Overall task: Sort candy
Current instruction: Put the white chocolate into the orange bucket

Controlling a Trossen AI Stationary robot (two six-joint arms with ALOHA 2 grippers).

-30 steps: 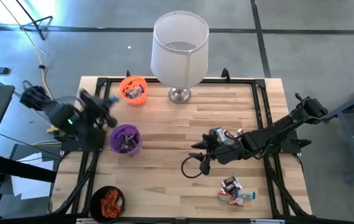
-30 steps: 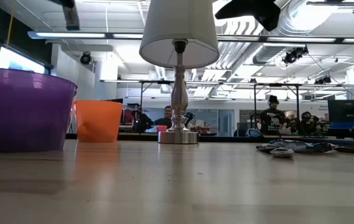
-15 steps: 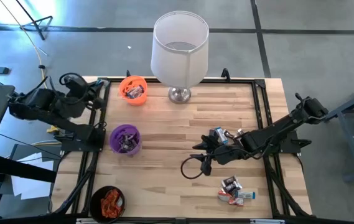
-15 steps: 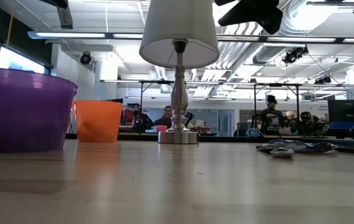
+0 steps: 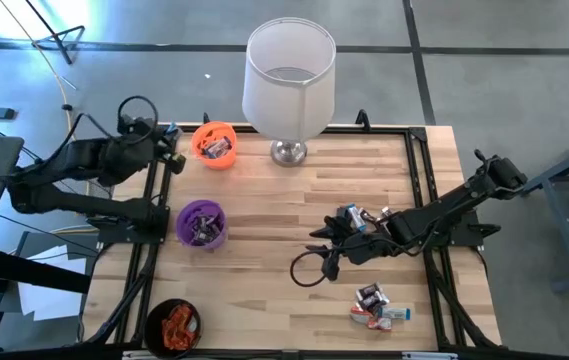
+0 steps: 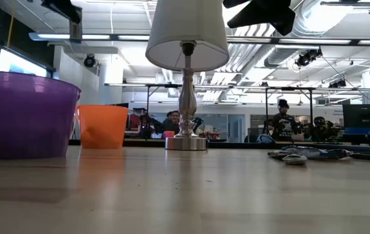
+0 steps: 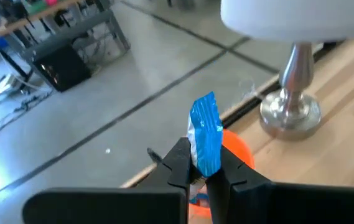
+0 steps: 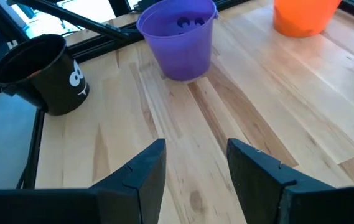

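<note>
My left gripper (image 5: 172, 154) hovers over the table's far left edge, beside the orange cup (image 5: 214, 144), and is shut on a candy in a blue wrapper (image 7: 205, 134). My right gripper (image 5: 322, 246) hangs open over the middle of the table, nothing between its fingers (image 8: 195, 163). A few candies (image 5: 359, 217) lie on the table under the right arm. More candy (image 5: 377, 305) lies near the front right. The purple cup (image 5: 201, 222) and the black cup (image 5: 173, 325) stand on the left side, each with candy in it. My left gripper pinches the lower end of the blue wrapper (image 7: 205, 167) between its two fingers (image 7: 180, 167). The rest of the candy sticks out past the fingertips, lifted clear of the table, with the orange cup (image 7: 237, 149) behind it.
A lamp with a white shade (image 5: 289, 75) and a metal foot (image 5: 287, 152) stands at the far edge, just right of the orange cup. Black frame rails (image 5: 426, 170) run along the table's edges. People stand in the room beyond (image 6: 285, 120).
My left gripper has swung from beside the purple cup toward the table's far edge, turning as it went, and now points at the orange cup. It has stayed shut on the blue candy.
</note>
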